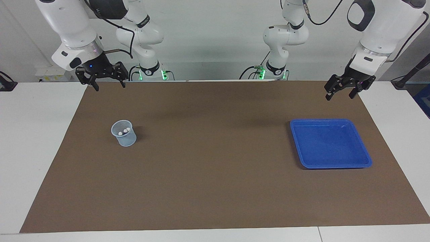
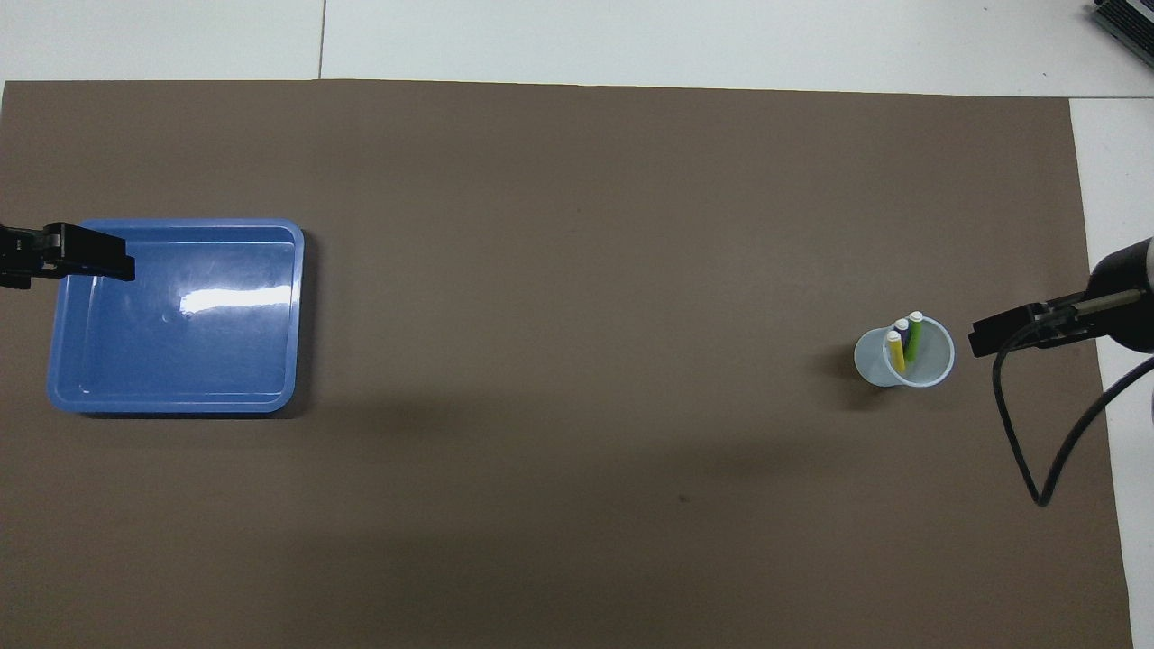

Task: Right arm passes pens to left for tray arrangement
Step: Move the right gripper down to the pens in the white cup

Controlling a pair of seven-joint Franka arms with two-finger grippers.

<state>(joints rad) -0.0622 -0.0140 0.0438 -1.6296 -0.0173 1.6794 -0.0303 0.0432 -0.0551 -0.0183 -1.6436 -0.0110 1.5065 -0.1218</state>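
Brown mat (image 1: 215, 188) covers the table, its edge farthest from the robots lying nearest the facing camera. On it, at about three o'clock from the mat's middle in the facing view, sits the blue tray (image 1: 364, 158), bare inside, toward the left arm's end. At about nine o'clock from the middle stands a small pale-blue cup (image 1: 125, 137), toward the right arm's end and well apart from the tray. All three pens stand upright in the cup: the green pen (image 2: 914, 337), the yellow pen (image 2: 896, 351) and the purple pen (image 2: 902, 329), pale ends up, leaning close together.

The right gripper (image 1: 106, 84) hangs raised over the mat's edge nearest the robots, at about eleven o'clock from the cup, fingers spread and holding nothing. The left gripper (image 1: 341, 92) waits raised at about one o'clock from the tray, also spread and empty.

No pen has left the cup yet, so the step in hand looks like the right arm's first pick. It would go best with the gripper brought straight over the cup and lowered onto a single pale end. Clamp high on the shaft, so the lower part is left free for the left gripper to take. Lift vertically, since the light cup could tip or drag.
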